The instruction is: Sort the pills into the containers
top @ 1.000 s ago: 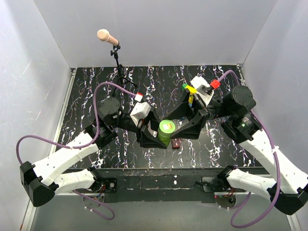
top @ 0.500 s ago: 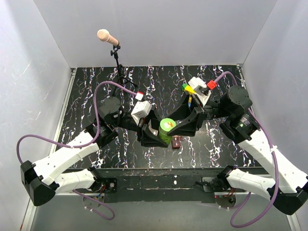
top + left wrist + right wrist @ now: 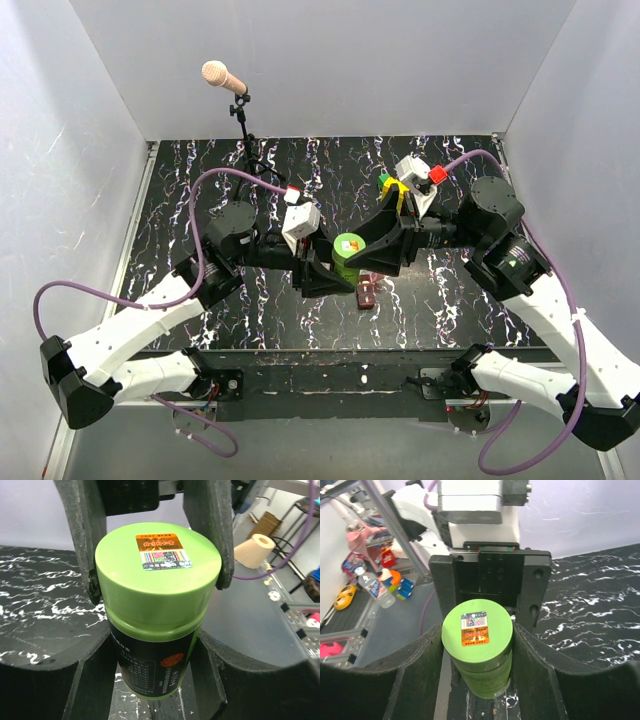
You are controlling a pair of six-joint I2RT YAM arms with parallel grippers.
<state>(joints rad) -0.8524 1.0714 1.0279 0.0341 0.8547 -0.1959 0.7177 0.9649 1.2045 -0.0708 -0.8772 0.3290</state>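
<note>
green bottle [image 3: 347, 258] is held up well above the middle of the table [image 3: 175, 175], between the arms, cap [image 3: 157, 575] on. left gripper [image 3: 150, 652] is clamped round the labelled body below the cap. right gripper [image 3: 477, 632] straddles the cap from the right, pads [image 3: 217, 540] against both flanks as far as i can see, so gripping it. red-brown box [image 3: 367, 294] lies just near-right of the bottle, apart from it. no pills in view.

reads as the cap-off step. to do it well: line the right wrist's roll axis up with the bottle axis before twisting. left holds the body rigid so it can't co-rotate. let the right rise as the thread runs out, no side pull. carry the cap off clear of the box.
</note>
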